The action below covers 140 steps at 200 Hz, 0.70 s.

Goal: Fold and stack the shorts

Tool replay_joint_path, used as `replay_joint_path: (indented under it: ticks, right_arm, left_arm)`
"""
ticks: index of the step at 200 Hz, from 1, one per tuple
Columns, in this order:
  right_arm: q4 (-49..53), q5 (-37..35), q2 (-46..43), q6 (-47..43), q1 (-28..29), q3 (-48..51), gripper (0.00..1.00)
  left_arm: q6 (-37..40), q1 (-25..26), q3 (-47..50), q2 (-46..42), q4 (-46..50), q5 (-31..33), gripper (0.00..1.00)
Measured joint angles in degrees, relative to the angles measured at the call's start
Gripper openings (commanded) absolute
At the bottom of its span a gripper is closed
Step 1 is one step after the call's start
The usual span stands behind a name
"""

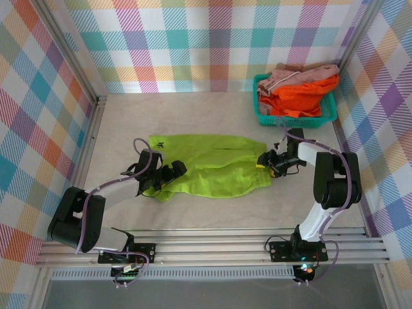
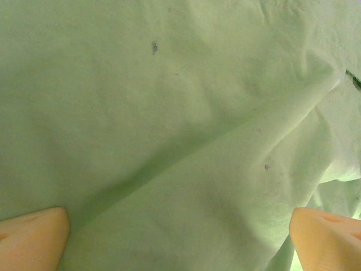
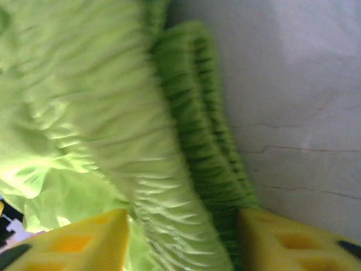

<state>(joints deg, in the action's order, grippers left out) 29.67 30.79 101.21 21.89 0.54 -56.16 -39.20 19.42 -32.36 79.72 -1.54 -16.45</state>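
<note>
Top view first: the lime green shorts (image 1: 209,166) are laid out across the middle of the table (image 1: 212,112), a bit closer to the near edge than the far one, with the near-left part of the fabric rumpled. The left gripper (image 1: 168,172) is parked right on that rumpled end, and the right gripper (image 1: 265,161) is set at the opposite end of the same pair. Over in the far right corner a teal basket (image 1: 295,119) can be seen, with the orange shorts (image 1: 302,96) heaped inside it and the pink shorts (image 1: 299,76) piled behind them against the far rim.

Left wrist view: the left gripper (image 2: 180,240) is spread wide, one peach fingertip being pushed into each bottom corner of the frame, and nothing is clamped. Lime fabric (image 2: 169,101) is seen just under it, creased diagonally.

Right wrist view: the right gripper (image 3: 183,243) is narrowed around the ribbed elastic waistband of the lime pair (image 3: 84,101). The band is bunched up between the two yellow fingers (image 3: 73,245) and both of them are still closing on the fabric, so it's not gripped yet. Bare table (image 3: 293,84) is visible to the right of the band
</note>
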Motion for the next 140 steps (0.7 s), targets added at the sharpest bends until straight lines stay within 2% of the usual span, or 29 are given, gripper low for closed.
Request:
replay_joint_path:
  ticks: [27,48,83,140]
  right_arm:
    - [1.7,-2.43,0.98,-1.2,0.85,-1.57,0.11]
    - [3.21,-4.76,0.96,-2.01,1.81,-3.1,0.03]
    - [7.41,-11.96,-1.05,-3.78,3.76,-5.64,0.0]
    - [22.86,-32.54,-11.26,-10.49,8.94,-19.69,0.0]
  left_arm:
    - [0.04,0.0,0.5,-1.49,1.84,1.2,1.0]
    - [0.07,0.0,0.76,-2.93,4.09,1.99,1.0]
    - [0.46,0.0,0.68,-8.83,9.03,3.15,1.0]
    - [2.21,-0.44,-2.47,-17.11,15.17,4.13,1.0]
